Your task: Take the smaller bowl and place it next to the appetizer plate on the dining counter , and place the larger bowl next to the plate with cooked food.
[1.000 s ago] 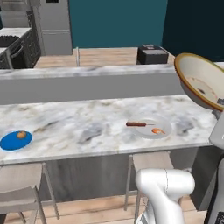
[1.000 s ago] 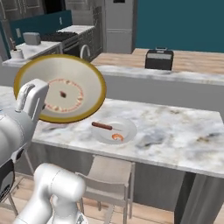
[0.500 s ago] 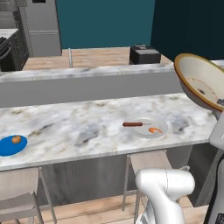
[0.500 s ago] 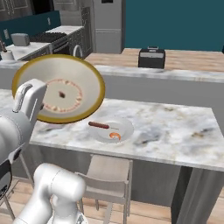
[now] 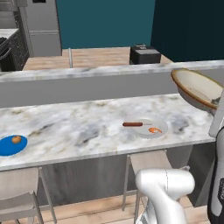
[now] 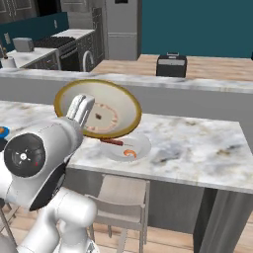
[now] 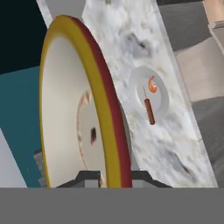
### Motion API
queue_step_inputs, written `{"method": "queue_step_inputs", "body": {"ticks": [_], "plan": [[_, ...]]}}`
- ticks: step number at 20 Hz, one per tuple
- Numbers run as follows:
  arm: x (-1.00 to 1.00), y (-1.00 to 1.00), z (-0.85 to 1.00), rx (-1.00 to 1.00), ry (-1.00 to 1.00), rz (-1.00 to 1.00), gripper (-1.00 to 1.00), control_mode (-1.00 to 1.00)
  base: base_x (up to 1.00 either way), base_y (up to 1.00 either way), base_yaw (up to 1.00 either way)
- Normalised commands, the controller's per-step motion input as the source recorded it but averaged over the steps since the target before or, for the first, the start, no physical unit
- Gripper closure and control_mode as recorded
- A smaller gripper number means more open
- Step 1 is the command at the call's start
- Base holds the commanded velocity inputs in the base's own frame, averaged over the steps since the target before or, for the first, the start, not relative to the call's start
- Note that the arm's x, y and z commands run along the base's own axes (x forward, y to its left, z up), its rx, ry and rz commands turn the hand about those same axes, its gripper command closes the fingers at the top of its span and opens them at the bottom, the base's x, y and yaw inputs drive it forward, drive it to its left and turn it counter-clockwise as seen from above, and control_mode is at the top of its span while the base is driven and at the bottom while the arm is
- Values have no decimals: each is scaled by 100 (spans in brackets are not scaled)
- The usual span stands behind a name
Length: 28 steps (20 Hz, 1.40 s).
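Note:
My gripper (image 6: pixel 83 109) is shut on the rim of the larger bowl (image 6: pixel 101 109), cream inside with an orange-brown rim. The bowl (image 5: pixel 197 89) hangs tilted above the right part of the dining counter (image 5: pixel 78 127). In the hand view the bowl (image 7: pixel 70 109) stands on edge between my fingertips (image 7: pixel 89 177). Just beyond and below it lies the plate with cooked food (image 6: pixel 129 149), pale, carrying a dark reddish-brown piece and an orange bit (image 5: pixel 146 127) (image 7: pixel 151 94). The blue appetizer plate (image 5: pixel 12 145) sits at the counter's far left. The smaller bowl is out of view.
A raised grey ledge (image 5: pixel 87 85) runs behind the counter, with a black bin (image 5: pixel 144 54) (image 6: pixel 171 65) beyond it. Pale stools (image 5: pixel 17 192) (image 6: pixel 121 197) stand under the counter's near edge. Bare marble (image 6: pixel 197 148) lies right of the pale plate.
The base views shifted slightly sideways early on. The bowl in my gripper has come down and tipped flatter, moving closer to the pale plate.

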Motion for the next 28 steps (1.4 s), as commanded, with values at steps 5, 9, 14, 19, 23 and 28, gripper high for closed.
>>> {"method": "queue_step_inputs", "body": {"ticks": [5, 9, 14, 19, 23, 28], "plan": [[100, -84, -85, -8, 3, 9, 100, -100, 0, 0, 0], [95, -71, -78, -10, 0, 12, 100, -100, 0, 0, 0], [79, -36, -70, -20, 0, 11, 100, -100, 0, 0, 0], [72, -50, -59, -25, 0, 6, 100, -100, 0, 0, 0], [62, -69, -54, -21, 0, 1, 100, -100, 0, 0, 0], [55, -34, -38, -20, 9, 0, 100, -100, 0, 0, 0]]}}
